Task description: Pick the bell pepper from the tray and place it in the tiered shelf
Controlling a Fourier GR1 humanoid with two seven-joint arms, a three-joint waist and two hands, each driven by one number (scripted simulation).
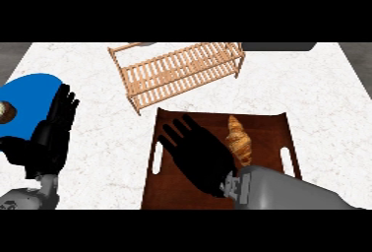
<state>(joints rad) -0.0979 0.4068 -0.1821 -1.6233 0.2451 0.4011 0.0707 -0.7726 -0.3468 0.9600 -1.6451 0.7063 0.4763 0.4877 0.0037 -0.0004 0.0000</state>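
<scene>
Entering from the near right edge, the grey right forearm (287, 193) slants up and left over the near half of the dark brown tray (270, 129). The right hand (198, 156) hangs above the tray's left and middle part, palm down, its fingers straight and spread towards the far left corner, holding nothing. The tray lies on the pale marbled counter (109, 152), with a slot handle in each of its short sides. Just to the right of the hand, a golden croissant (239, 141) lies lengthwise on the tray, its near end touching or slipping under the wrist; which of the two I cannot tell. The bell pepper does not show anywhere on the tray's bare parts, and whether it lies hidden beneath the hand cannot be told.

At the left edge, the left hand (55, 129) rests open, fingers up and relaxed, its fingertips overlapping the right rim of a blue plate (30, 91). A small round brown item (6, 112) sits on that plate, cut off by the left edge.

Farther back, beyond the tray and apart from it, stands the wooden tiered shelf (181, 69), slatted and turned at an angle. A dark object (280, 47) shows at the far right edge.
</scene>
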